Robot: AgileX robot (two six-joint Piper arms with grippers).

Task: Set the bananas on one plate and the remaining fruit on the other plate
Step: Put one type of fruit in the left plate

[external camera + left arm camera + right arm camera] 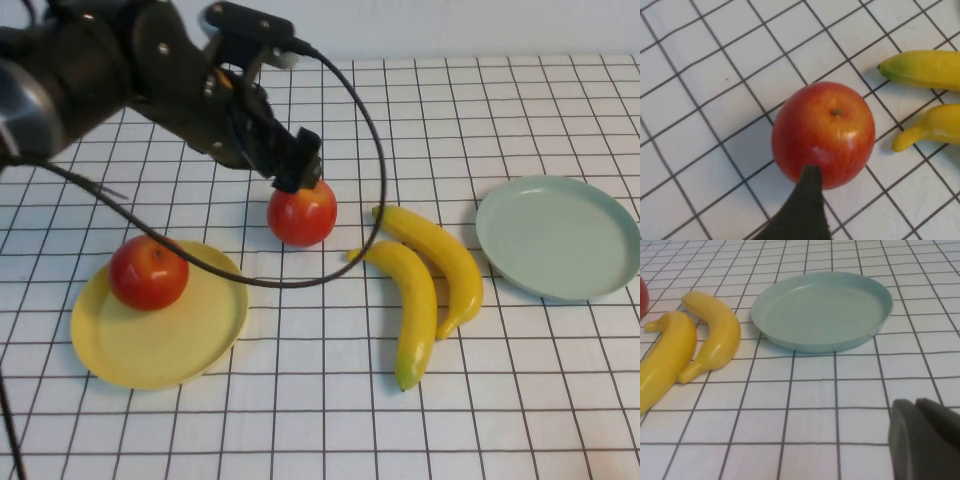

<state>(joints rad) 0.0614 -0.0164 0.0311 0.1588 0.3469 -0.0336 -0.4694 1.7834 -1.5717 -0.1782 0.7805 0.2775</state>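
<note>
One red apple (148,272) lies on the pale yellow plate (190,335) at the front left. The second apple (302,213) stands on the table at the middle, stem end up in the left wrist view (823,132). My left gripper (297,168) hangs open just above its far side; one dark finger (807,200) shows against the apple, not gripping it. Two yellow bananas (430,285) lie side by side on the table right of the apple. The mint-green plate (558,237) is empty at the right. My right gripper (916,402) is shut and empty, low over the table near the mint plate (822,310).
The left arm and its black cable (370,150) arch over the table's left and middle. The tabletop is a white cloth with a black grid. The bananas (690,345) also show in the right wrist view, beside the mint plate.
</note>
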